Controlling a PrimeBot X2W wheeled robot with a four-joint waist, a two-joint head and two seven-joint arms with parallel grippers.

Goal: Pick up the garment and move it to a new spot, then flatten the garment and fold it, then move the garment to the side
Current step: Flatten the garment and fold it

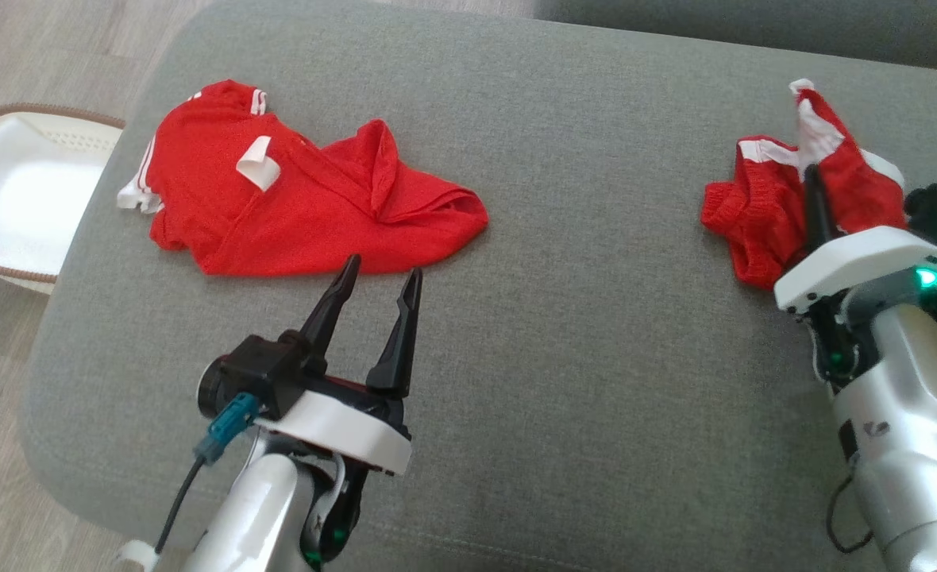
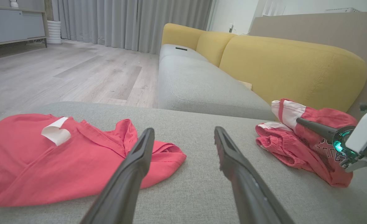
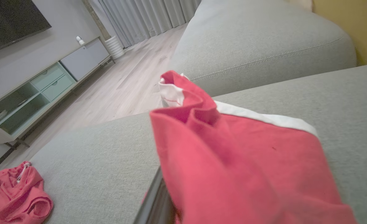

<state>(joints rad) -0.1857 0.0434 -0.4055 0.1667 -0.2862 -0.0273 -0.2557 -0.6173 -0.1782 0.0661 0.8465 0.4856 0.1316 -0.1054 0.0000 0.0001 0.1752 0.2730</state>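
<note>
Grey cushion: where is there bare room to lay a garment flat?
The widest bare patch of the grey cushion lies between the red shirt and the red shorts, down to its near edge. Crowded: the left end, with the shirt and the open left claw, and the right end, where the right claw grips the shorts.

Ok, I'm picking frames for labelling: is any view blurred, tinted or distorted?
Head view: sharp, evenly lit, red shirt saturated. Left wrist view: same shirt washed pinkish, near fingers soft. Right wrist view: tilted, held shorts close to lens and blurred.
</note>
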